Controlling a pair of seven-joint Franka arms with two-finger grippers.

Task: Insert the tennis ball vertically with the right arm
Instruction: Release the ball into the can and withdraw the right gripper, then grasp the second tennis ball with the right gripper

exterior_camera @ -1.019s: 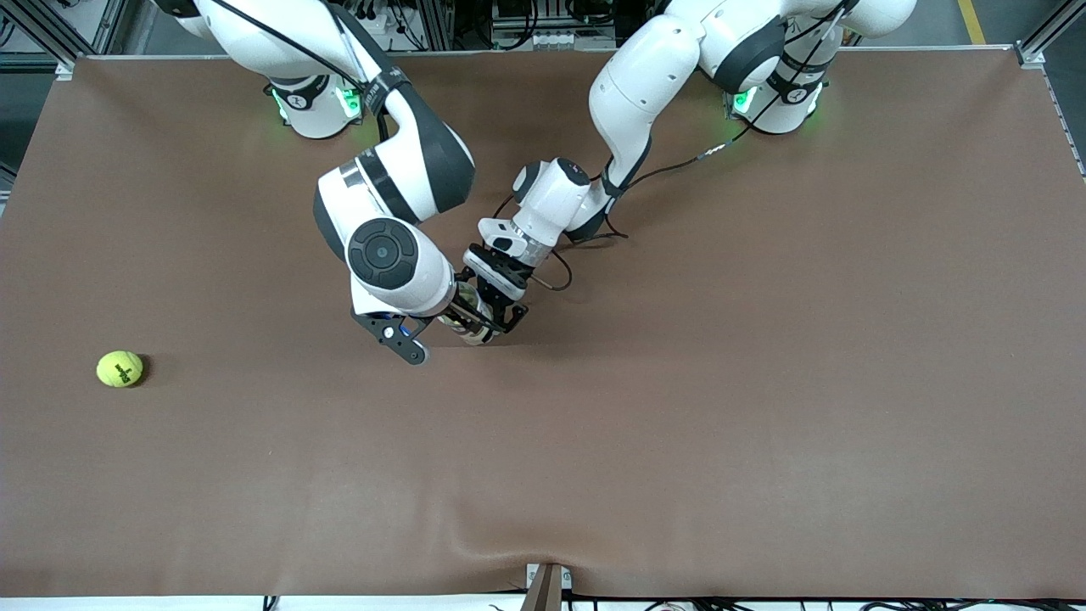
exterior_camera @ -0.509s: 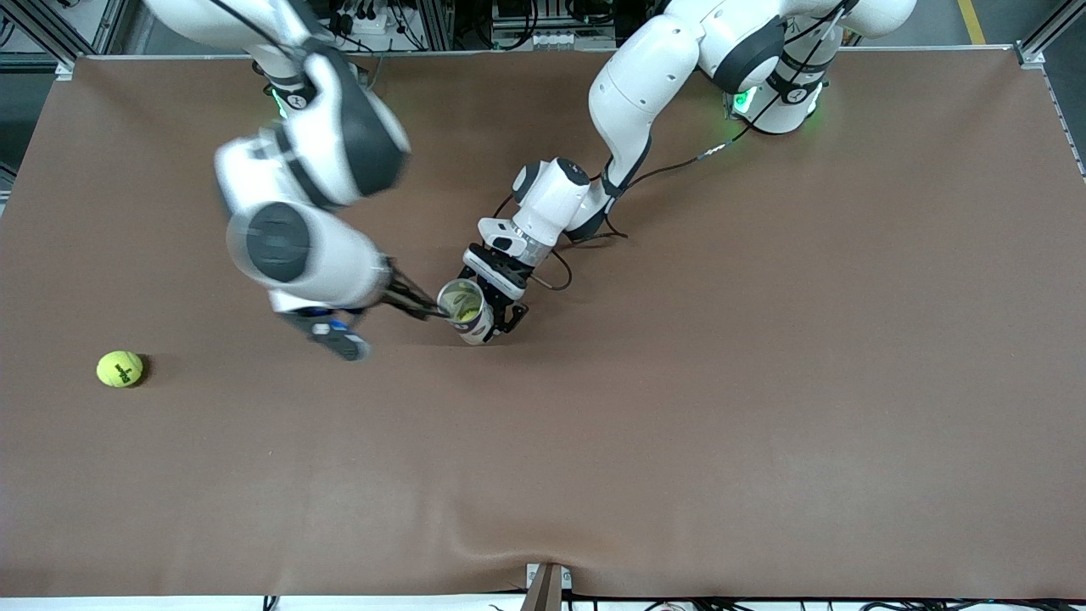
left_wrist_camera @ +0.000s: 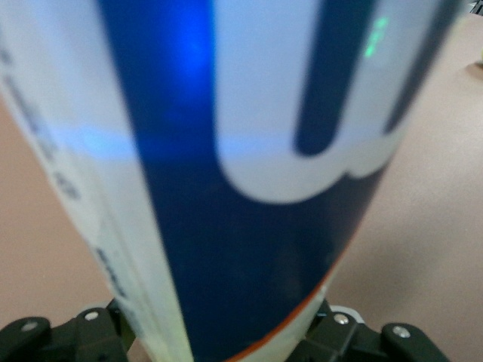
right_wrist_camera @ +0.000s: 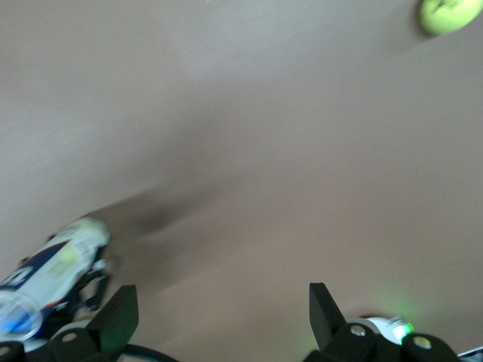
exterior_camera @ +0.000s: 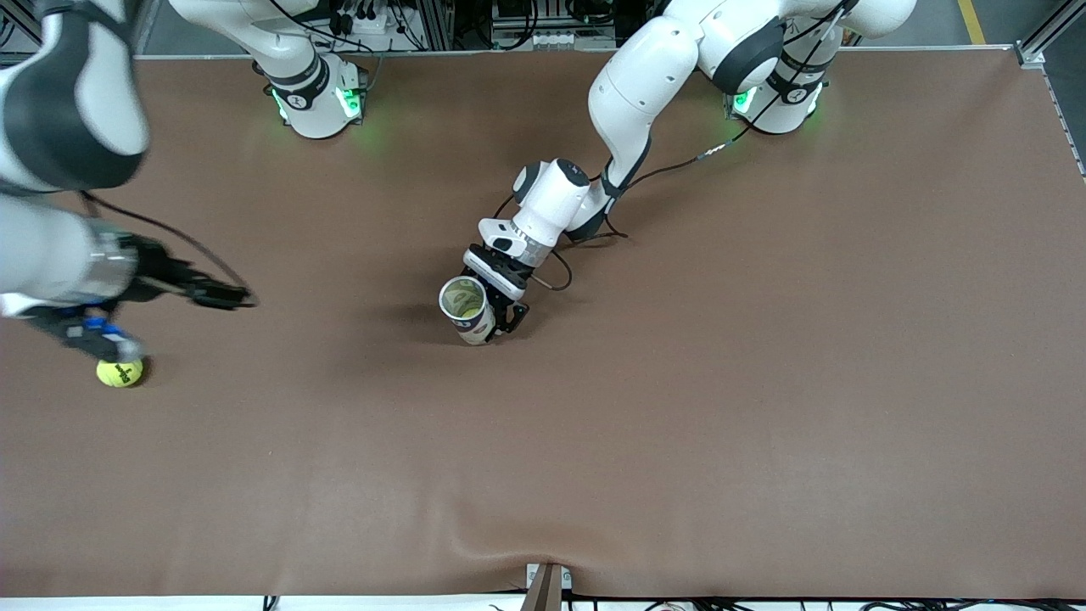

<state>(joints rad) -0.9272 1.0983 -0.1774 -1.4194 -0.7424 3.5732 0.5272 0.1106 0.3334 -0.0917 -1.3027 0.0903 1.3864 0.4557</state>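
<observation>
One tennis ball point(exterior_camera: 120, 372), blue can print point(left_wrist_camera: 249, 226) in front and wrist views.

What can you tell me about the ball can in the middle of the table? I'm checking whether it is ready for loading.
The white-and-blue cylindrical ball can stands nearly upright on the brown table, mouth open, lidless, with something yellow-green inside. An orange band rings its base. The left gripper brackets its lower body; whether the pads press it cannot be told.
</observation>
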